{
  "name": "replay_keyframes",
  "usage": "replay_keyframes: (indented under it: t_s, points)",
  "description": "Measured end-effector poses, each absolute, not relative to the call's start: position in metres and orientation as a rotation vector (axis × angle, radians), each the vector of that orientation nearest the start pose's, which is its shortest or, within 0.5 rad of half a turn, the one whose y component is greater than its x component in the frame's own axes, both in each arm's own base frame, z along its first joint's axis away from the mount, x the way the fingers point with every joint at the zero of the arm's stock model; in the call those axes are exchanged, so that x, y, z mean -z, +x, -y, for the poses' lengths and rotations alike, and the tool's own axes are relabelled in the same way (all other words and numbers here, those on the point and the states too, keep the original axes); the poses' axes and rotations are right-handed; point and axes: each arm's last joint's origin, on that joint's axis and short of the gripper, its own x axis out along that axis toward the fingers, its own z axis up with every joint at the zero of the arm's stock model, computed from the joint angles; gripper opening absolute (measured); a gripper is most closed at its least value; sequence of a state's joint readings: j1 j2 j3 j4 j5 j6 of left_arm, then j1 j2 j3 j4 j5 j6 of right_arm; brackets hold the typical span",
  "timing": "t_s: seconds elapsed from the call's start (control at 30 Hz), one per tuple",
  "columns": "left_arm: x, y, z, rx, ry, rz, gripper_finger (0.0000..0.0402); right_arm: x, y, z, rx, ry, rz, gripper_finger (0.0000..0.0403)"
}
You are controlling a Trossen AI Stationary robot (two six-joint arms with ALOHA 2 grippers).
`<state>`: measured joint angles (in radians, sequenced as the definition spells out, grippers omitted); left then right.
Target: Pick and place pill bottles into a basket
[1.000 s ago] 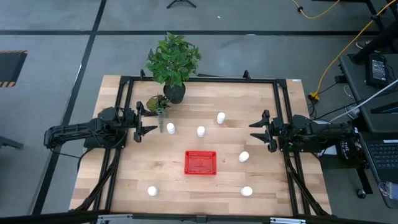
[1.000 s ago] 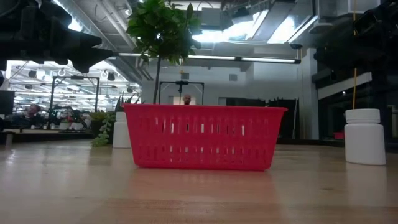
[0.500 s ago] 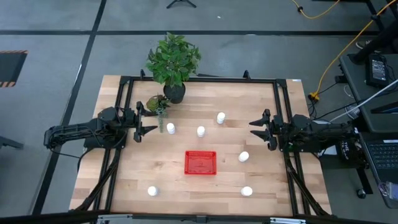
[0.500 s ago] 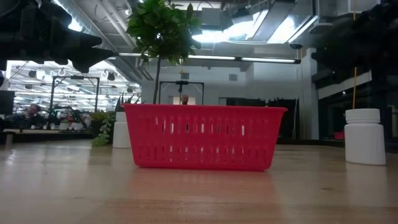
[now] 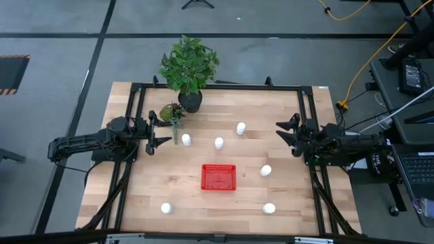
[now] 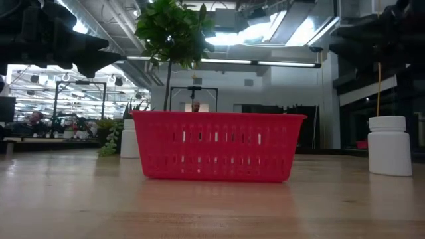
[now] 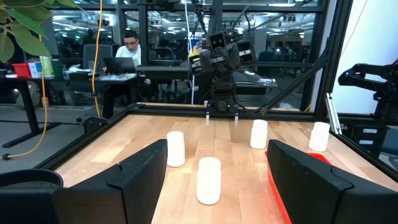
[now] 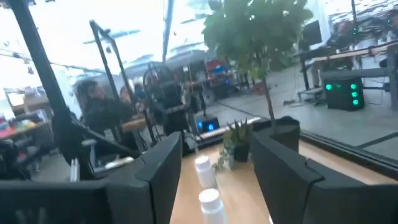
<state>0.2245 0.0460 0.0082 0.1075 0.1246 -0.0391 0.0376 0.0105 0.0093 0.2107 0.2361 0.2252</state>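
Red basket (image 5: 218, 177) sits mid-worktop toward the front edge, six pill bottles (image 5: 219, 143) scattered around it. Left gripper (image 5: 161, 132) and right gripper (image 5: 285, 133) hover at opposite side edges, both open and empty.

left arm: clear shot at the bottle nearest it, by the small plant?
Not quite. The left gripper is open and faces that pill bottle but the small plant's trailing strand hangs between them and might brush the fingers.
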Motion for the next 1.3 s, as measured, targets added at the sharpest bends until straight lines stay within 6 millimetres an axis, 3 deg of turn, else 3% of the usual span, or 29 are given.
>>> replay_keyframes:
  t_s: [0.27, 0.47, 0.6, 1.07, 1.3]
  points:
    - [-0.173, 0.098, -0.019, -0.099, -0.027, 0.071, 0.0271, -0.171, 0.097, 0.003, 0.189, 0.275, 0.077, 0.0194]
    - [-0.173, 0.098, -0.019, -0.098, -0.027, 0.071, 0.0271, -0.171, 0.097, 0.003, 0.196, 0.035, 0.056, 0.0194]
    - [-0.173, 0.098, -0.019, -0.099, -0.027, 0.071, 0.0271, -0.171, 0.097, 0.003, 0.198, -0.025, 0.050, 0.0194]
    - [-0.173, 0.098, -0.019, -0.098, -0.027, 0.071, 0.0271, -0.171, 0.097, 0.003, 0.192, 0.057, 0.058, 0.0194]
    - [-0.173, 0.098, -0.019, -0.098, -0.027, 0.071, 0.0271, -0.169, 0.098, -0.002, 0.023, 0.078, 0.030, 0.0194]
